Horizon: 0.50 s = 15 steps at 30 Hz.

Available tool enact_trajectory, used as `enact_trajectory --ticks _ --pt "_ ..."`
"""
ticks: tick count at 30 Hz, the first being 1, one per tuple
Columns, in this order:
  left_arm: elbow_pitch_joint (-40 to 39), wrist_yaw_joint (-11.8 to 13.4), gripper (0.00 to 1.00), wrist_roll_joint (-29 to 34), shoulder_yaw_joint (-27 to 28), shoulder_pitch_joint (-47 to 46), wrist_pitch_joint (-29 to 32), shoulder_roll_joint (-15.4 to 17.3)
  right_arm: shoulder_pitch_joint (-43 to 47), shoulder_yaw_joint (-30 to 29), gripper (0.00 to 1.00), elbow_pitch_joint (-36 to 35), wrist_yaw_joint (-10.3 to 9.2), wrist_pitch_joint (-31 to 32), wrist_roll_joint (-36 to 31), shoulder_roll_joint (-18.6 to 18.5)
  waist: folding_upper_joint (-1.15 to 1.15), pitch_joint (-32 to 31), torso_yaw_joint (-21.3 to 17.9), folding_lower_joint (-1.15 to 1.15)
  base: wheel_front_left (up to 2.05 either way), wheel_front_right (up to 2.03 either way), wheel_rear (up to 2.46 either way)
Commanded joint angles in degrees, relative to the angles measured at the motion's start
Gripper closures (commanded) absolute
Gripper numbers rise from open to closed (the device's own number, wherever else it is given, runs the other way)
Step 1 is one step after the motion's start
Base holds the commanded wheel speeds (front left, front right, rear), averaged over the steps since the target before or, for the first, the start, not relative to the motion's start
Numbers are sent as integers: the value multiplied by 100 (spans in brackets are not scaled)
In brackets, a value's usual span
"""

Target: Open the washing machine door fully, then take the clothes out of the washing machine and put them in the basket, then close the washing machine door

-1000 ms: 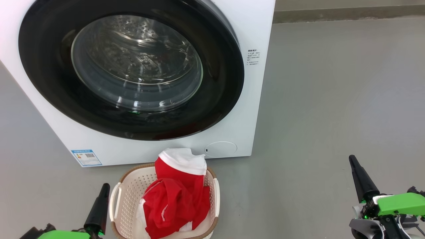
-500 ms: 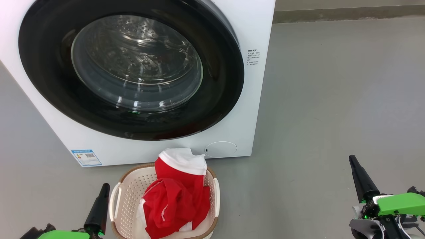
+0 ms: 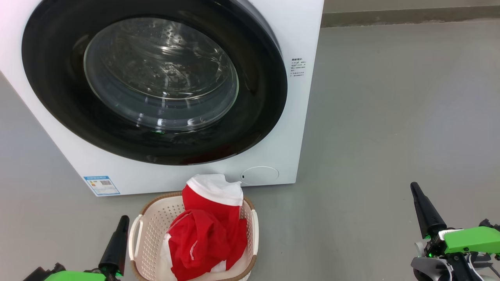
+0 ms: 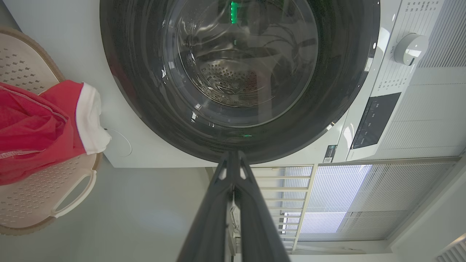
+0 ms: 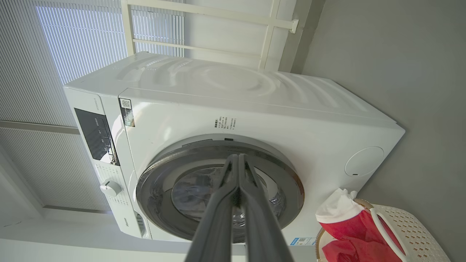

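The clothes point(image 3: 207, 234) lie heaped in the basket point(image 3: 150, 230), whose long axis runs side to side along the washer point(image 3: 273, 156) below its shut door point(image 3: 54, 78), while the left gripper point(image 3: 124, 219) and right gripper point(image 3: 413, 187) hover clenched and empty, pointing machineward.

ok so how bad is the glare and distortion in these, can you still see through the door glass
Head view: white streaks on the round black-rimmed glass door, steel drum holes readable. Left wrist view: wide-angle bowing, green glint on the glass, slatted blinds washed out. Right wrist view: big white boxy washing machine looks skewed, blinds glare top left.
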Motion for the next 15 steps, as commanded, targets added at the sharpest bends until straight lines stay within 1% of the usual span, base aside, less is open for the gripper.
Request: enact_trajectory --ticks 1,15 --pt "-118 -80 100 -40 201 -241 20 48 -243 86 100 -182 -3 34 39 -45 0 0 0 0 0 0 0" --pt "-119 -80 100 -40 201 -241 20 48 -243 86 100 -182 -3 34 39 -45 0 0 0 0 0 0 0"
